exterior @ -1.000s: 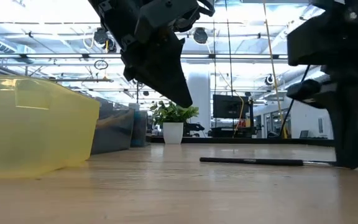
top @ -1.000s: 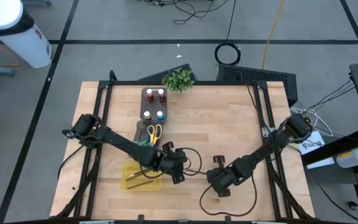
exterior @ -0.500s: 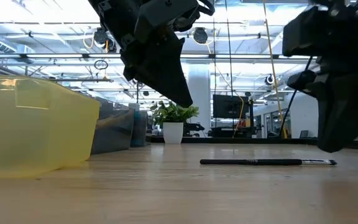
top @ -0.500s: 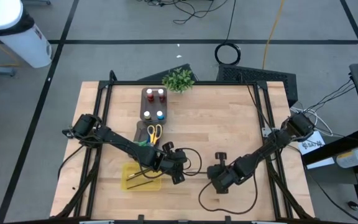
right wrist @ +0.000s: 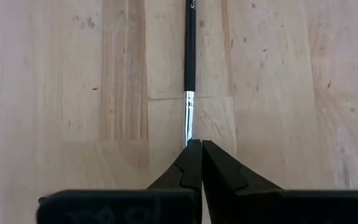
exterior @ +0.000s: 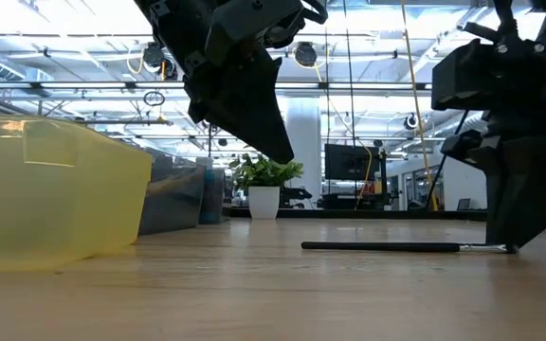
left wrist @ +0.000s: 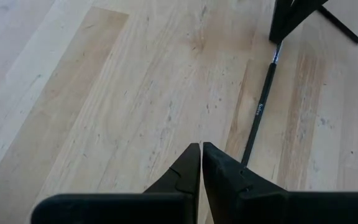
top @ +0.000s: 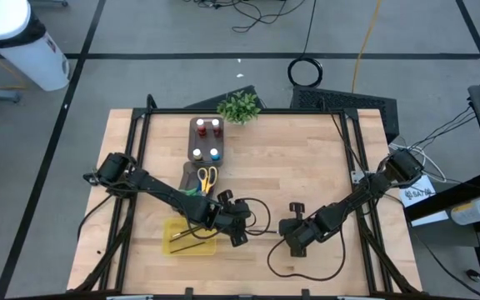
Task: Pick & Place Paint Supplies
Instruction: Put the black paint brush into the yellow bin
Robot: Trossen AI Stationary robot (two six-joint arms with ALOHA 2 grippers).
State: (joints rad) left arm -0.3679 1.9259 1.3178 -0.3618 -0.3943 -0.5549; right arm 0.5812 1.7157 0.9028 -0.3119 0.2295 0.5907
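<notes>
Left gripper (top: 238, 236), fingers pressed together and empty, hangs just right of the yellow tray (top: 173, 228). A thin dark brush (exterior: 401, 247) lies flat on the table (top: 307, 158) between the grippers, long axis left–right, metal end toward the right gripper (right wrist: 196, 147), whose closed fingertips meet at that end.

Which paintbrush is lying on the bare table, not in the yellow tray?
The brush on the wood between the two arms. The right tool is shut at its metal end. Other brushes lie inside the yellow tray.
</notes>
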